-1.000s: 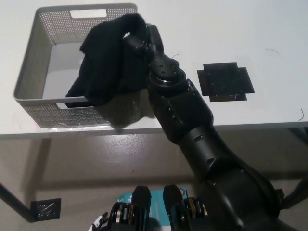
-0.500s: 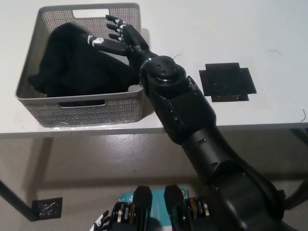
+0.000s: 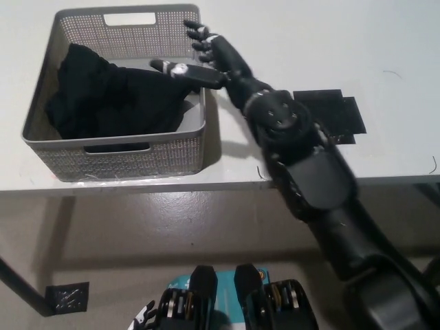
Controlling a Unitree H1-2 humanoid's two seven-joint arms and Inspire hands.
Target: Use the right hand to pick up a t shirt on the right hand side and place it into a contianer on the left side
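A: Head view. Where is the t shirt (image 3: 110, 100)?

B: Black, crumpled, lying inside the container (image 3: 130, 157). It fills most of the floor of it, bunched toward the left wall, with one flap reaching toward the right wall.

A: Container details?

B: Grey perforated basket with a handle slot in the far wall and another in the near wall. It stands on the white tabletop (image 3: 309, 27), at the left side, its near wall close to the tabletop's front edge.

A: Right hand (image 3: 210, 58)?

B: Black, over the container's right rim near the far right corner. Fingers (image 3: 198, 36) spread apart, nothing between them. One light-tipped finger points left over the cloth; whether it touches the cloth I cannot tell from this angle. The others fan out toward the far wall, above the rim.

A: So the shirt is not held?

B: Correct. It lies loose in the container; the hand grips nothing.

A: Arm position?

B: The black forearm runs from the bottom right diagonally up to the container, crossing the tabletop's front edge.

A: Anything else on the surface?

B: A black flat patch (image 3: 340, 113) right of the arm, partly hidden by the wrist. A second dark patch (image 3: 65, 299) on the floor at lower left.

A: Left hand?

B: Only a sliver of white at the bottom edge; too little shows to judge it.
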